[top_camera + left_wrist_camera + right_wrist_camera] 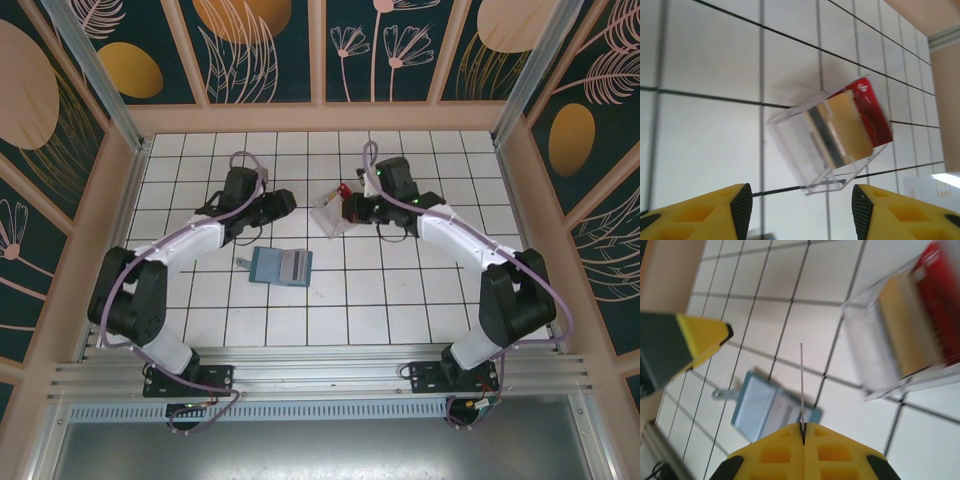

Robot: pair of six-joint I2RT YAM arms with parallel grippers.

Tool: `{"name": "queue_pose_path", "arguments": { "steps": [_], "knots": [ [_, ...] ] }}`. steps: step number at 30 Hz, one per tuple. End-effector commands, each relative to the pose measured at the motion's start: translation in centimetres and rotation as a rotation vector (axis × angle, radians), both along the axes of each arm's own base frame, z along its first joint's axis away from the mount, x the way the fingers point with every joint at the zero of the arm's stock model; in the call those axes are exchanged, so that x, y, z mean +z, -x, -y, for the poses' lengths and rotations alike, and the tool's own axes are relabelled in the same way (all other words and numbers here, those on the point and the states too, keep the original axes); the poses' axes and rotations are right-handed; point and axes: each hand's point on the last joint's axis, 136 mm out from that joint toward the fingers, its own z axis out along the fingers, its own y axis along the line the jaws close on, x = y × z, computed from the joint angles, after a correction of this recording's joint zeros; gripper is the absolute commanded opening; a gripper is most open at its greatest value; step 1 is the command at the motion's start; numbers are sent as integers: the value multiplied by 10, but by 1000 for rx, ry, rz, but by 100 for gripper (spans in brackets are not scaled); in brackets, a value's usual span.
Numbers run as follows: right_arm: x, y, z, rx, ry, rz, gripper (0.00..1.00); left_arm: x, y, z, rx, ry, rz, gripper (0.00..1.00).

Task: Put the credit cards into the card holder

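The clear box lies tilted on the white tiles between my two grippers. A yellow-gold card and a red card stand inside it, the red one sticking out past the rim. My left gripper is open just short of the box's near corner and holds nothing. My right gripper is shut on a thin card, seen edge-on as a pale line, so its colour cannot be told. The box is ahead and to the right of that card.
A teal folding wallet lies open on the tiles nearer the arm bases, below the held card in the right wrist view. One yellow finger of the left gripper shows there at upper left. Wooden walls ring the tiled floor.
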Motion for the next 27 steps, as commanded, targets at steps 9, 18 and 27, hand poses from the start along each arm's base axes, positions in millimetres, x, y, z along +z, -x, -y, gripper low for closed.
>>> {"name": "queue_pose_path", "arguments": {
  "steps": [9, 18, 27],
  "knots": [
    [-36, 59, -90, 72, -183, -149, 2, -59, 68, -76, 139, -231, -114, 54],
    [-65, 66, -106, 54, -215, -242, 2, -89, 94, -100, 190, -315, -180, 43],
    [-88, 68, -105, 25, -198, -288, 2, -120, 108, -107, 182, -355, -244, 32]
  ]
}}
